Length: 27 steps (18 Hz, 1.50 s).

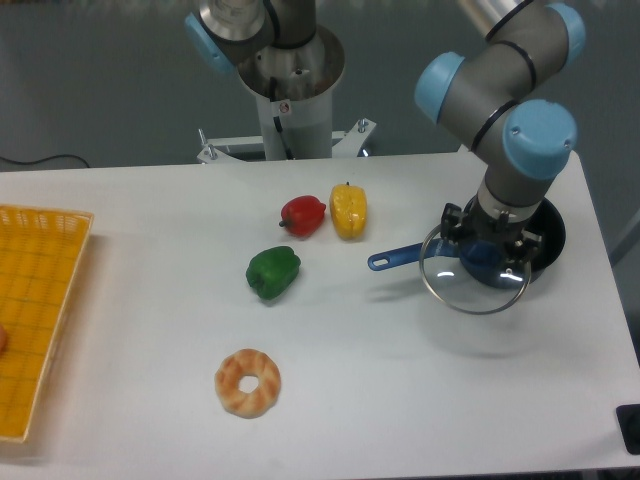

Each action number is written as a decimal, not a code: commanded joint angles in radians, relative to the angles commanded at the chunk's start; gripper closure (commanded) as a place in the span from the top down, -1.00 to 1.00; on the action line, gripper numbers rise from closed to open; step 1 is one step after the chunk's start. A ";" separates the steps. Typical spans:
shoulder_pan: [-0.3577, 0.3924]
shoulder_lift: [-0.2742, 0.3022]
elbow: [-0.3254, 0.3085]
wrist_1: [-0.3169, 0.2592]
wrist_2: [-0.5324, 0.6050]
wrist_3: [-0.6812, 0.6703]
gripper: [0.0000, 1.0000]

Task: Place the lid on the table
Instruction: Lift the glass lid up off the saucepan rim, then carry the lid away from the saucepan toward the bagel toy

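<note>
wall: grey-teal, plain | cable: black, far left

I see my arm reaching in from the upper right, its grey links and light blue joint caps folding down to a wrist that points straight at the desk. The gripper hangs below the wrist on the right side of the view, its black fingers pointing down and closed on the knob of the lid, which hangs level under them, above the desk.
</note>
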 joint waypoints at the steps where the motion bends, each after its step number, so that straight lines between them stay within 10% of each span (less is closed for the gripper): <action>1: -0.006 -0.002 0.003 0.000 0.000 -0.017 0.02; 27: -0.109 -0.078 0.083 0.038 -0.012 -0.186 0.02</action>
